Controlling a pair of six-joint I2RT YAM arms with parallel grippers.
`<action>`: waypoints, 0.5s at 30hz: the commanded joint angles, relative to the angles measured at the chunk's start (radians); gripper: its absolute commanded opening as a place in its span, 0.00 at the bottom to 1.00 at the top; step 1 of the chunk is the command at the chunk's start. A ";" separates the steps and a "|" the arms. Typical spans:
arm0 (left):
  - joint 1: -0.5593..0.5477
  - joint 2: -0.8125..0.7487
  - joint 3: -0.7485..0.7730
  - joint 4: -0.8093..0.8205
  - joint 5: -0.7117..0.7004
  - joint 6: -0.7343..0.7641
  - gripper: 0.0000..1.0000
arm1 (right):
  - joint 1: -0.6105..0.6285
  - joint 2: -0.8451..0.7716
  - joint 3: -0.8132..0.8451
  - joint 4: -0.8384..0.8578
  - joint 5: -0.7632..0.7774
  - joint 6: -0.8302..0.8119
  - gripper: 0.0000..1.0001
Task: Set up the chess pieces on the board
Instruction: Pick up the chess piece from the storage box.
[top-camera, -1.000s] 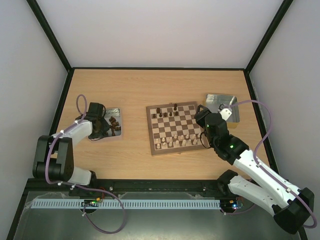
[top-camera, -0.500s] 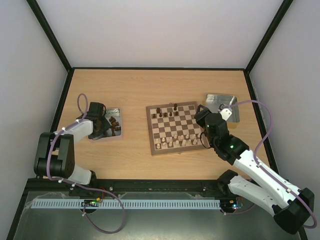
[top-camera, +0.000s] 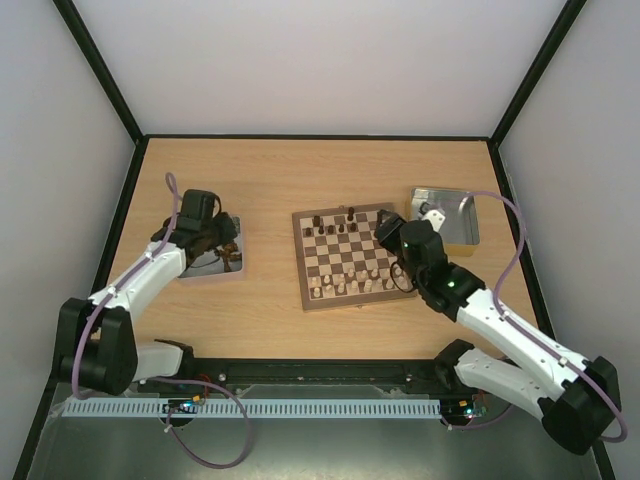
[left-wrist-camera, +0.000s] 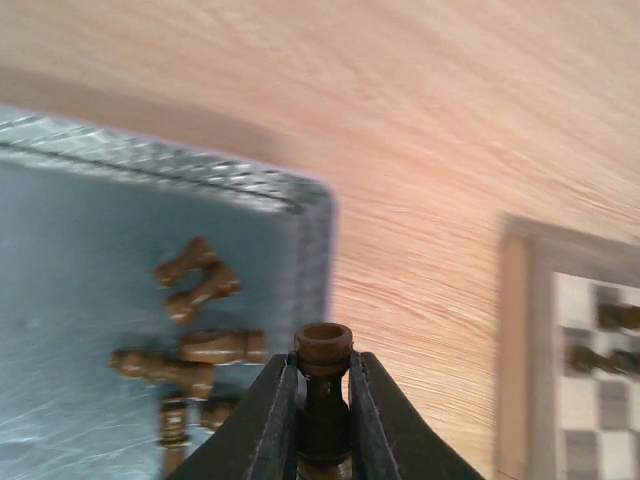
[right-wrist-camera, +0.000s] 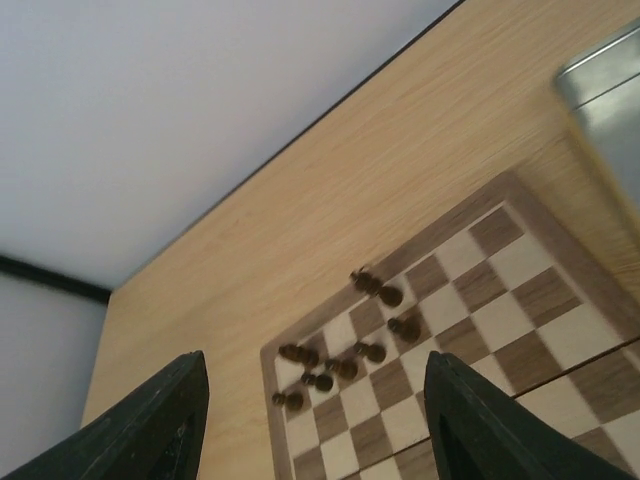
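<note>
At the left gripper (left-wrist-camera: 322, 368): clenched on one of the chess pieces (left-wrist-camera: 323, 348), held upright between the two fingers, round top just above the tips. Below and to the left of those jaws, a metal tray (left-wrist-camera: 90, 230) with loose dark pieces (left-wrist-camera: 205, 345) lying on their sides. To the right of those jaws, well apart, the blurred edge of the board (left-wrist-camera: 517, 340). At the right gripper (right-wrist-camera: 315, 365): released, fingers spread wide with nothing between. Beyond those jaws and framed between them, the board's far corner with standing dark pieces (right-wrist-camera: 370, 350) upright on its squares. Off to their right, a second tray (right-wrist-camera: 605, 75). Seen from above, pale pieces (top-camera: 350, 283) along the board's near rows, left of the right jaws and nearer the bases.
</note>
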 joint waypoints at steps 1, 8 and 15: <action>-0.064 -0.048 0.058 0.045 0.101 0.045 0.16 | -0.002 0.078 0.051 0.113 -0.238 -0.136 0.58; -0.206 -0.149 0.045 0.259 0.187 -0.239 0.14 | 0.001 0.195 0.022 0.322 -0.477 -0.168 0.57; -0.286 -0.160 0.092 0.426 0.174 -0.579 0.12 | 0.067 0.271 0.069 0.456 -0.431 -0.228 0.59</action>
